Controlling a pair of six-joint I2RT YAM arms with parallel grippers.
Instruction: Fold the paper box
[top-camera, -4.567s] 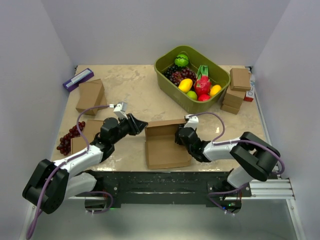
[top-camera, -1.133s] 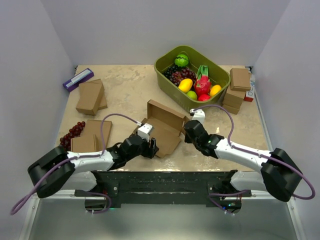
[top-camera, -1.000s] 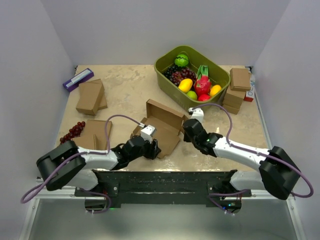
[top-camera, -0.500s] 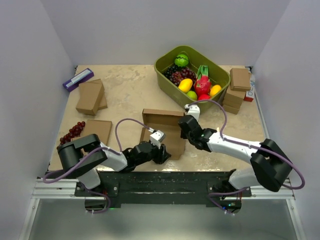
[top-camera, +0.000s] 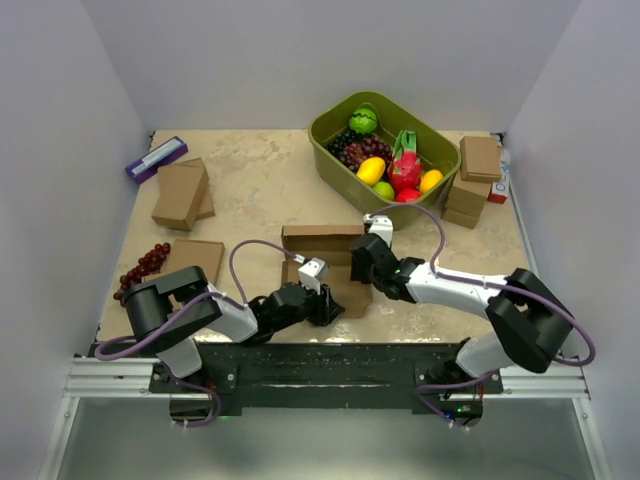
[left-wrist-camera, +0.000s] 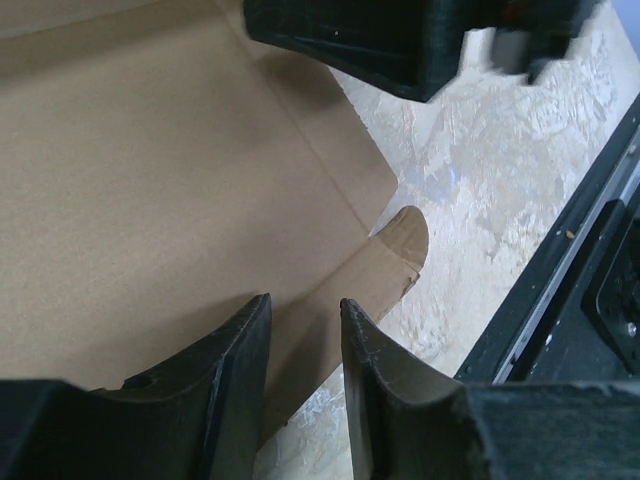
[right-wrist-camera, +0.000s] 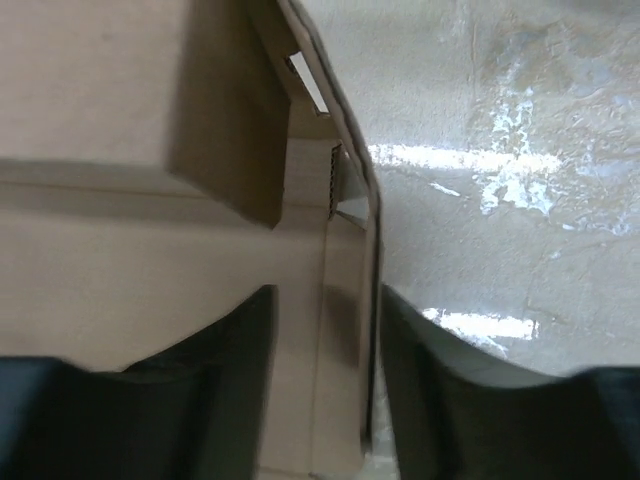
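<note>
The paper box (top-camera: 322, 238) lies near the table's front edge, its back flap standing up and its brown base flat. At the box's near edge my left gripper (top-camera: 325, 303) reaches in low. In the left wrist view its jaws (left-wrist-camera: 303, 305) stand a narrow gap apart over a small tab of the paper box (left-wrist-camera: 150, 180), gripping nothing. My right gripper (top-camera: 358, 262) is at the box's right side. The right wrist view shows it (right-wrist-camera: 325, 320) open, astride the thin right wall of the paper box (right-wrist-camera: 120, 260) with room on both sides.
An olive-green tub (top-camera: 350, 195) of fruit stands at the back right. Small cardboard boxes sit at the left (top-camera: 180, 192) and stacked at the right (top-camera: 470, 185). Grapes (top-camera: 140, 272) lie at the left edge, and a black rail (top-camera: 320, 362) runs along the front.
My right gripper has opened off the box's right wall. The box has swung square. My left gripper slid right along the near edge, its jaws widening.
</note>
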